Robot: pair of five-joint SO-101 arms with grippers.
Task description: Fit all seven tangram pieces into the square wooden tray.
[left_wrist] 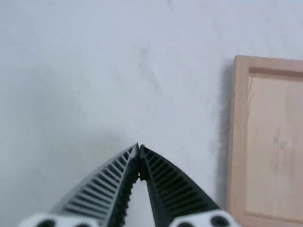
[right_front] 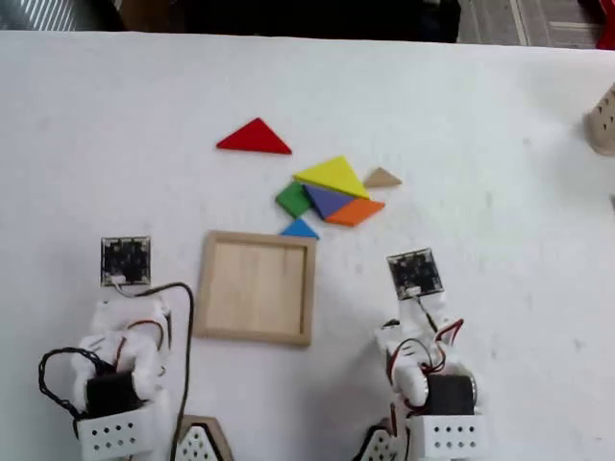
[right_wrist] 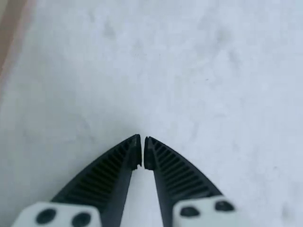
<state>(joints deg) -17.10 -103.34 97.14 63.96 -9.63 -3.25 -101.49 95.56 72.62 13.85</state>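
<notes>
The square wooden tray [right_front: 256, 286] lies empty near the table's front centre; its edge shows in the left wrist view [left_wrist: 239, 142]. Beyond it lie the tangram pieces: a red triangle [right_front: 254, 138] apart at the back, then a cluster of yellow triangle [right_front: 332, 176], green square [right_front: 293, 199], purple triangle [right_front: 328, 200], orange piece [right_front: 355, 210], blue triangle [right_front: 300, 230] and tan triangle [right_front: 382, 178]. My left gripper [left_wrist: 139, 153] is shut and empty over bare table left of the tray. My right gripper [right_wrist: 142, 144] is shut and empty over bare table right of the tray.
Both arms rest at the front edge, the left arm [right_front: 120, 365] and the right arm [right_front: 428, 375]. A pale perforated object [right_front: 602, 120] stands at the far right edge. White table surface [right_front: 115, 144] spreads around the pieces.
</notes>
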